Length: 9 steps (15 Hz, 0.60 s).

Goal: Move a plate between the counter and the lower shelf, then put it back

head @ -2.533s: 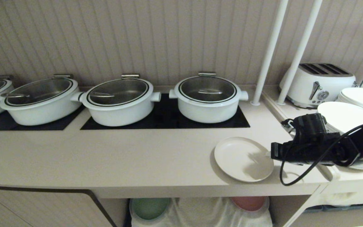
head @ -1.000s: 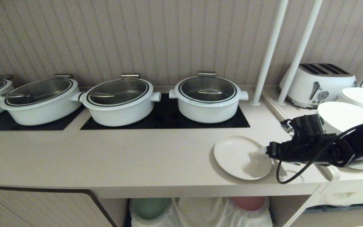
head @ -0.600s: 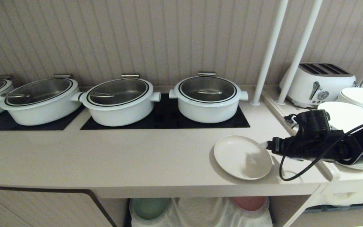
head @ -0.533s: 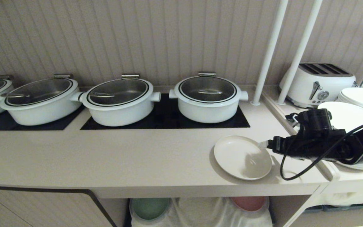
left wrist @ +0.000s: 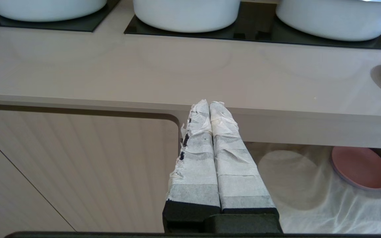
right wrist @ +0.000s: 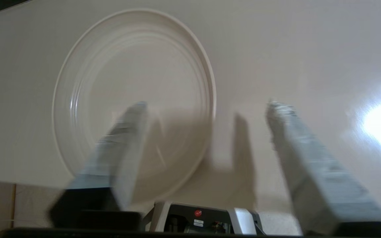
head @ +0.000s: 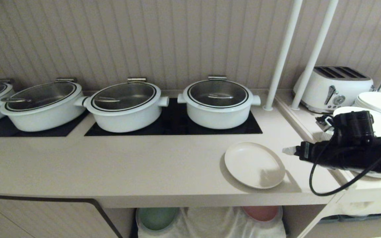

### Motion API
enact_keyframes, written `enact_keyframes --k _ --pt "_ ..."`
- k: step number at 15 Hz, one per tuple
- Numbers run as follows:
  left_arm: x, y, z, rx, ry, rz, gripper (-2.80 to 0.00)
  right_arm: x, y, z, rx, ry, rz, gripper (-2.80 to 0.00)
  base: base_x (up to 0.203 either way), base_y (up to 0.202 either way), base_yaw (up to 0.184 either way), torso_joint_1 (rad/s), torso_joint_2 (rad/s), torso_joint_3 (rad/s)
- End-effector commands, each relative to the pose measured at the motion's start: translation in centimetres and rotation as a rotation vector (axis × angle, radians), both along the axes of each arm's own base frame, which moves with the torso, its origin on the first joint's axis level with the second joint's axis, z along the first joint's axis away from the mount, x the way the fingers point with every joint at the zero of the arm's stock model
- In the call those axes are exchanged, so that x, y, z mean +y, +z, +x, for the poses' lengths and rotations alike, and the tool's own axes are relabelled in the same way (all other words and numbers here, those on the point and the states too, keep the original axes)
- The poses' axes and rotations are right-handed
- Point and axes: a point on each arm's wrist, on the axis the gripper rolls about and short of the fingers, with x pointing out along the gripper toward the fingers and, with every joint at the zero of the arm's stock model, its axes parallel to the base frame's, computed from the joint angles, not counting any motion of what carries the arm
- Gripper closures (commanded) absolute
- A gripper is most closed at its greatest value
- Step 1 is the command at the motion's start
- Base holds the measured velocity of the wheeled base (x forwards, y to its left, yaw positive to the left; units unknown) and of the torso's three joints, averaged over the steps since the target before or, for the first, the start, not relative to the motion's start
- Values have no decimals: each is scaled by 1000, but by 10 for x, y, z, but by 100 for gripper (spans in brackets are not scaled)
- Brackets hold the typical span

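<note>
The plate [head: 254, 164] lay flat on the counter [head: 127, 165], lower right of the head frame, near the front edge. The right gripper [right wrist: 207, 109] hung just beside it, jaws wide and empty. A clumsy nudge could have slid it off.

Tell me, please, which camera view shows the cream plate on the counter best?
The head view: the whole plate lies unobstructed on the counter. The right wrist view shows it blurred behind the open right gripper; the left wrist view catches only its edge.
</note>
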Motion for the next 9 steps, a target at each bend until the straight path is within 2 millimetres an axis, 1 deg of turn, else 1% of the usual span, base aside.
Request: enact_keyframes --k 1,7,9 --pt "0 0 0 0 1 -1 0 -4 13 -23 -36 -11 4 0 0 0 0 0 0 0" --pt "0 0 0 -1 1 -1 0 -7 31 -73 -97 -12 3 0 0 0 0 0 0 0" --pt "0 0 0 0 1 -1 0 -8 37 -83 -120 -16 2 0 0 0 0 0 0 0"
